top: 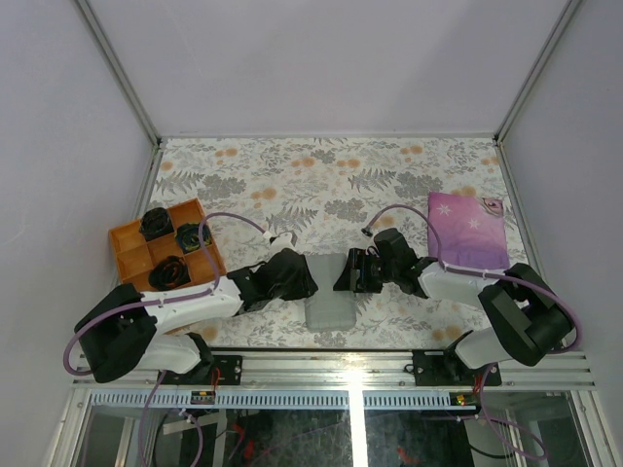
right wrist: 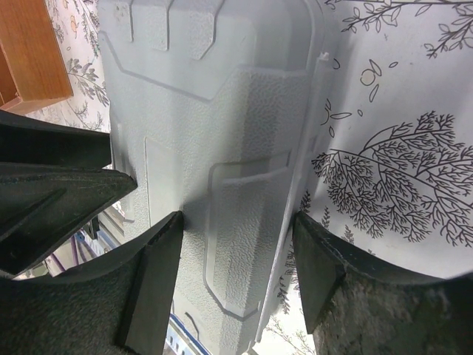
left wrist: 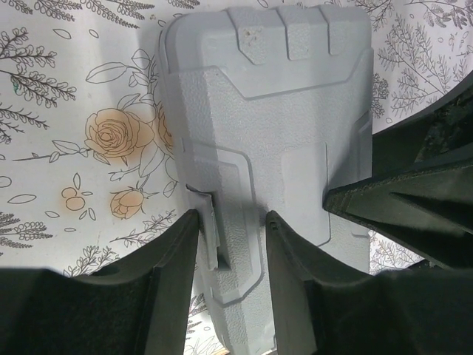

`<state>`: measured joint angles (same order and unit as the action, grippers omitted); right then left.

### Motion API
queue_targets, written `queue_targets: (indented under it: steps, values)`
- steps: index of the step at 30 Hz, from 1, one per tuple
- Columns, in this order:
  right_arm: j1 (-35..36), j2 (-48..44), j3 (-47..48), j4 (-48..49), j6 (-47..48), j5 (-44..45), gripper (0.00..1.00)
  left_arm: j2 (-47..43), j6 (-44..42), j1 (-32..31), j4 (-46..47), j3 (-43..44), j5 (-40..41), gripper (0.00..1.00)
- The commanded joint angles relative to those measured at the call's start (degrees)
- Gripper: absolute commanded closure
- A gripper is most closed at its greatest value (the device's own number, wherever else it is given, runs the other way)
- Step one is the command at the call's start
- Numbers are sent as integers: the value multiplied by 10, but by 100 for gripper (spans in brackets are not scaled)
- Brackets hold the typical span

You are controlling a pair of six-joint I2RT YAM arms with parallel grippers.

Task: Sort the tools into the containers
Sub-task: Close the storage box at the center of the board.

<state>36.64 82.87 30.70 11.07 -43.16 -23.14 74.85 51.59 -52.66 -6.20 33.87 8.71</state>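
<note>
Grey tool case (top: 331, 309) lies closed and flat at the middle of the desk's (top: 292, 185) near edge. Left gripper (left wrist: 230, 237) straddles its left rim, jaws narrow; grip cannot be confirmed. Right gripper (right wrist: 236, 229) straddles the right rim, jaws spread apart.

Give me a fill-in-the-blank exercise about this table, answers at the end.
The grey case lies ___, not open.
The orange tray sits on the robot's ___ side.
The cloth at the right is coloured ___.
The left end effector and right end effector both reach over the ___.
Missing words: closed; left; purple; case.
</note>
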Motion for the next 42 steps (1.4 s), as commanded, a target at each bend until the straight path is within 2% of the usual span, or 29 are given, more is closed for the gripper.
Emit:
queue_targets:
  steps: [1,11,20,28,32,35,38,42]
  values:
    - [16,20,15,16,1,2,37,16,3,-15,-2,11,10,77]
    - [19,19,10,21,-12,11,39,15,33,-17,5,7,2,100]
    - [20,15,1,30,-26,20,40,14,94,-17,34,-15,-25,100]
    - [27,19,-10,47,-42,24,41,7,180,-17,111,-71,-56,100]
    - [30,18,-19,55,-48,28,42,-5,185,-17,115,-79,-50,100]
    - [31,8,-23,50,-48,41,42,-14,166,-17,81,-63,-32,100]
    - [30,-1,-21,41,-45,50,42,-22,137,-17,26,-39,-7,94]
    - [31,0,-15,38,-42,52,42,-32,111,-17,-31,-15,25,76]
